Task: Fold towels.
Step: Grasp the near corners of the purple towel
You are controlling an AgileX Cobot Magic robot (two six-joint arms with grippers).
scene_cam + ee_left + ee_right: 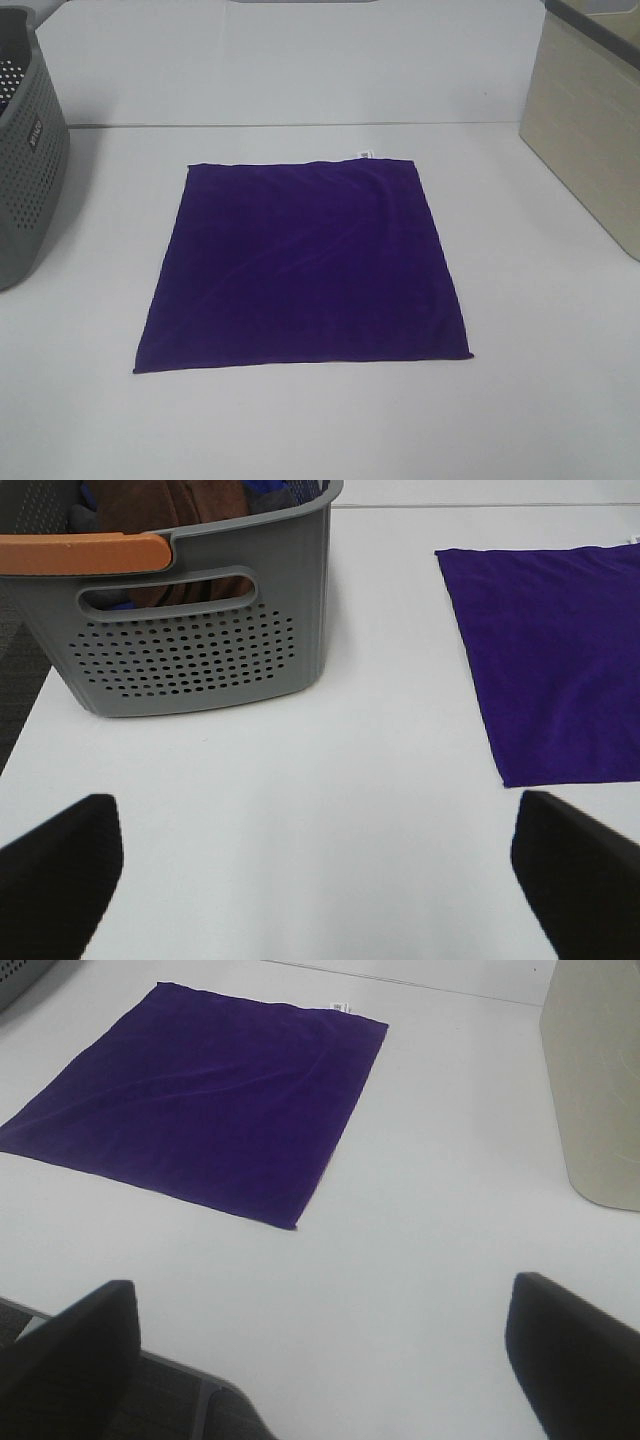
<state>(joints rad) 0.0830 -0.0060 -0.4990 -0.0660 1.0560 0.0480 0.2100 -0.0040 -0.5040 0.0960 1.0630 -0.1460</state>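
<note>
The deep purple towel (300, 265) lies flat and spread out in the middle of the white table, with a small white tag (365, 154) on its far edge. It also shows in the left wrist view (560, 660) and the right wrist view (200, 1100). My left gripper (320, 875) is open and empty, above the table near its front left, away from the towel. My right gripper (320, 1350) is open and empty, above the table's front right edge, away from the towel. Neither gripper shows in the exterior high view.
A grey perforated basket (25, 160) with an orange handle (85, 552) stands at the left and holds brown and blue cloths (170, 505). A beige box (590, 130) stands at the right and also shows in the right wrist view (595, 1080).
</note>
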